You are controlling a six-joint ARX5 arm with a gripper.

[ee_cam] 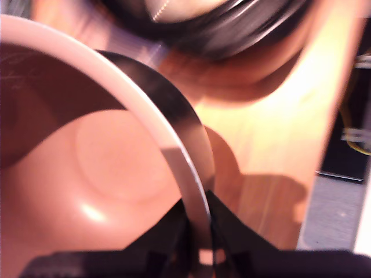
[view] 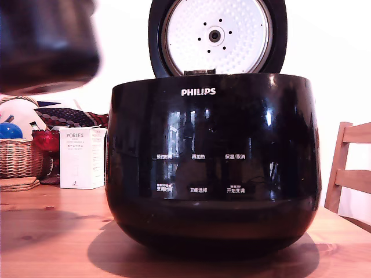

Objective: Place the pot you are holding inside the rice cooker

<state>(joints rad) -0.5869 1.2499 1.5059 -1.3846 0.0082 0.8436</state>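
The pot [view: 46, 43] hangs blurred in the air at the upper part of the exterior view's left, above the table and higher than the cooker's rim. In the wrist view its rim [ee_cam: 174, 156] and smooth reddish-lit inside [ee_cam: 87, 174] fill the left part of the picture, and my gripper [ee_cam: 200, 237] is shut on the rim wall, one dark finger inside and one outside. The rice cooker [view: 214, 168], glossy black with a white PHILIPS logo, stands mid-table with its lid [view: 215, 36] raised upright, dimpled plate facing forward. Its blurred dark body [ee_cam: 220, 29] shows beyond the pot.
A wicker basket [view: 20, 156] with a blue ball, a white PORLEX box [view: 81, 157] and red items stand behind at the exterior view's left. A wooden chair [view: 351, 168] is at the right. The wooden table [view: 52, 237] carries the cooker, basket and box.
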